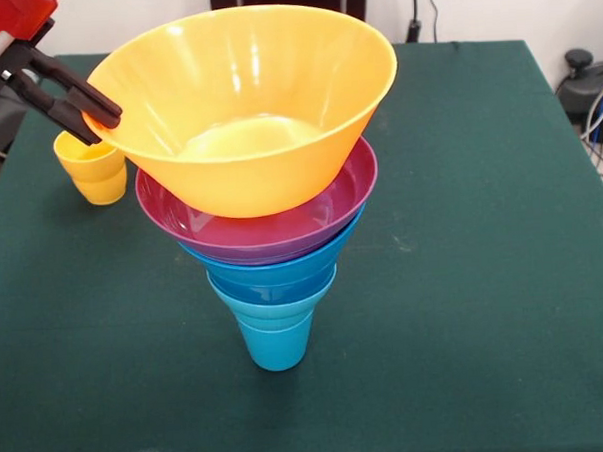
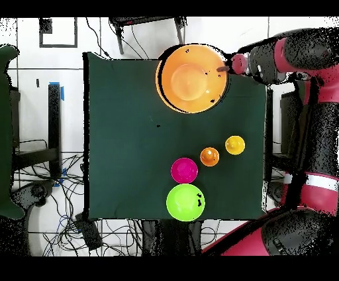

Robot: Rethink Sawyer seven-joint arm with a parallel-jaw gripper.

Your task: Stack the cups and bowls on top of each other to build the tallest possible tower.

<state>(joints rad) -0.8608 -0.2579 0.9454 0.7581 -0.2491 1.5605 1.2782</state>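
The tower [image 1: 266,218] stands near the middle of the green table [image 1: 464,279] in the front view: a blue cup [image 1: 276,337] at the bottom, blue bowls [image 1: 274,272] above it, then a purple bowl [image 1: 272,227], and the big yellow-orange bowl [image 1: 246,108] on top. It looks like a funnel — thin at the foot, wide at the top — so I think it could tip easily. The top bowl also seems to lean a little toward my gripper [image 1: 91,105]. The gripper sits right at that bowl's rim, and its dark fingers look pinched together there, as if clamped on the edge, but I cannot be sure it truly holds it. A yellow cup [image 1: 92,167] stands just behind, partly hidden. From above I see an orange cup [image 2: 209,157], a red bowl [image 2: 184,170] and a green bowl [image 2: 185,202] waiting, well apart from the tower. My plan: let go slowly, pull straight away from the rim without pushing sideways — one bump and it all falls. Next, I would fetch a small piece and lower it gently into the middle.
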